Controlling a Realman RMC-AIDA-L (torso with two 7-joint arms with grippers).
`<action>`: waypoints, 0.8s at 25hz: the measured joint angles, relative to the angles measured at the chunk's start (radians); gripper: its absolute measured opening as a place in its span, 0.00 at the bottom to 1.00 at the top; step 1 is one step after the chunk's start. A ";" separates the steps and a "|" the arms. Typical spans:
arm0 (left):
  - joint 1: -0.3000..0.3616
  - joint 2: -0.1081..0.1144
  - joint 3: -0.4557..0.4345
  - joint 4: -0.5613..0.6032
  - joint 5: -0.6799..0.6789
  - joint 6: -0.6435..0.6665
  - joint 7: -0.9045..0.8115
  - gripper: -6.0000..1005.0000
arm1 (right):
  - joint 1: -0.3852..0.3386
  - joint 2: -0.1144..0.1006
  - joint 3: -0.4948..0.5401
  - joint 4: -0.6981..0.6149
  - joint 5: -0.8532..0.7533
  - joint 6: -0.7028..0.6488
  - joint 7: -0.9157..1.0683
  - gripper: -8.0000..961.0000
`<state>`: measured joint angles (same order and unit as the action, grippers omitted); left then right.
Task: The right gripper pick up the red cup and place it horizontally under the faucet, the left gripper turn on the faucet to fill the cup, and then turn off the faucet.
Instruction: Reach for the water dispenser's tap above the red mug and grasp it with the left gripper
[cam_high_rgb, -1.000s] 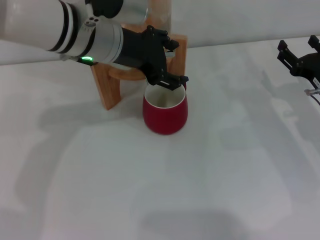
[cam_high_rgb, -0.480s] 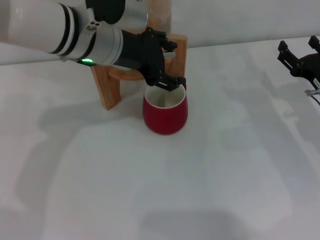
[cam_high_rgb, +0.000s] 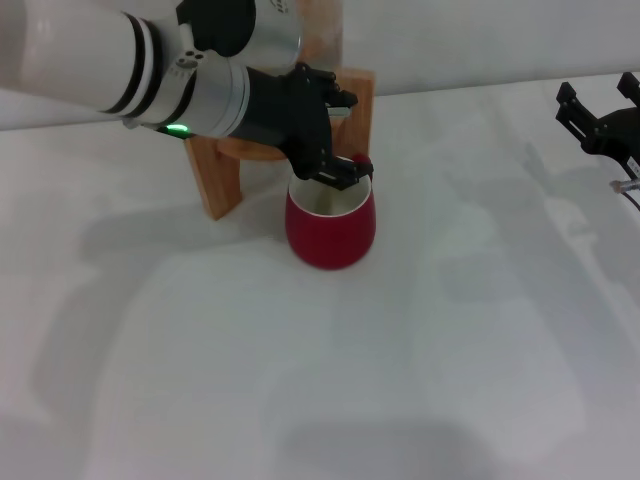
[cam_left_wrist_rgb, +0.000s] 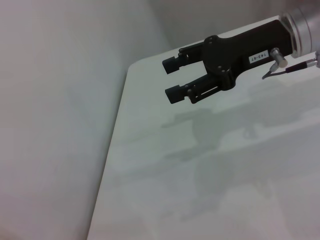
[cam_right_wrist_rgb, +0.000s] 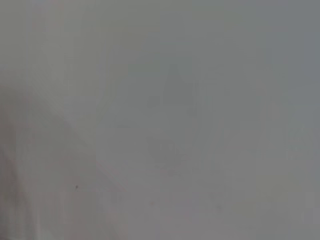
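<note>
The red cup (cam_high_rgb: 330, 235) stands upright on the white table, right in front of the wooden stand (cam_high_rgb: 214, 178). My left gripper (cam_high_rgb: 343, 137) reaches in from the left and hangs just over the cup's far rim, its fingers spread open, the lower fingertip (cam_high_rgb: 350, 171) at the rim. The faucet is hidden behind this claw. My right gripper (cam_high_rgb: 598, 100) is parked open at the far right edge, away from the cup. The left wrist view shows that right gripper (cam_left_wrist_rgb: 170, 78) farther off with its fingers apart. The right wrist view shows only grey blur.
The glass dispenser (cam_high_rgb: 322, 28) sits in the wooden stand at the back. The white table (cam_high_rgb: 400, 380) stretches in front of and to the right of the cup. In the left wrist view the table's edge (cam_left_wrist_rgb: 112, 150) runs beside a grey wall.
My left gripper has dipped and turned a little, bringing its lower fingertip down to the cup's rim. The cup and the right arm have not moved.
</note>
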<state>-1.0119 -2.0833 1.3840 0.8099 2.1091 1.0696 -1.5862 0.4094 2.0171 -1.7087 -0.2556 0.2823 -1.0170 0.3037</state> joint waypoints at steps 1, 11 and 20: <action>0.001 0.000 0.000 0.000 0.000 0.000 0.000 0.81 | 0.000 0.000 0.000 0.000 0.000 0.000 0.000 0.86; 0.007 0.002 0.003 0.010 0.000 0.014 -0.005 0.81 | 0.003 0.000 0.000 0.000 0.000 0.002 0.000 0.86; 0.012 0.002 0.001 0.029 0.000 0.039 -0.012 0.81 | 0.005 0.000 0.000 0.001 0.000 0.002 0.000 0.86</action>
<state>-1.0002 -2.0816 1.3853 0.8394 2.1092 1.1087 -1.5984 0.4142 2.0171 -1.7087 -0.2546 0.2823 -1.0153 0.3037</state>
